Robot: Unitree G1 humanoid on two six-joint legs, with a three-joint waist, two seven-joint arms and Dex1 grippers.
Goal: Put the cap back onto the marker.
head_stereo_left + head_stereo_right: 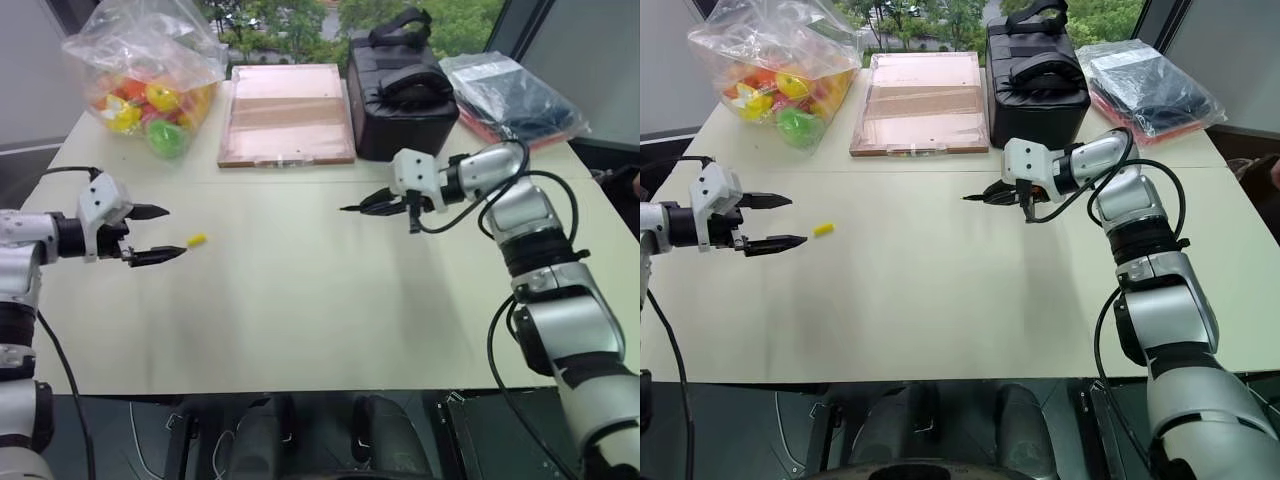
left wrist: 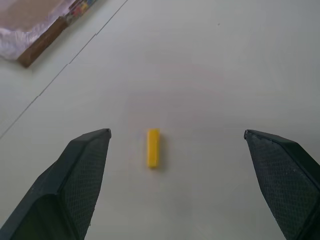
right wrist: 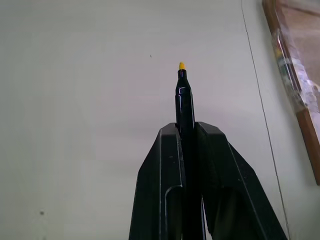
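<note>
The marker (image 3: 184, 100), stiff and slim, is pinched in the closed right gripper (image 1: 382, 203), mid-frame. The cap (image 2: 153, 147), tiny, light and probably slippery, lies left of centre on the desk (image 1: 320, 310); it is best gripped across its sides by the wide-open, empty left gripper (image 1: 153, 234).

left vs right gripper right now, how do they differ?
The left gripper is open, its fingers spread wide; the right gripper is shut.
The left gripper holds nothing, with the yellow cap lying on the table just ahead of its fingers; the right gripper grips the black marker, its yellow tip sticking out past the fingertips.
Both hover above the table, pointing inward toward each other.
</note>
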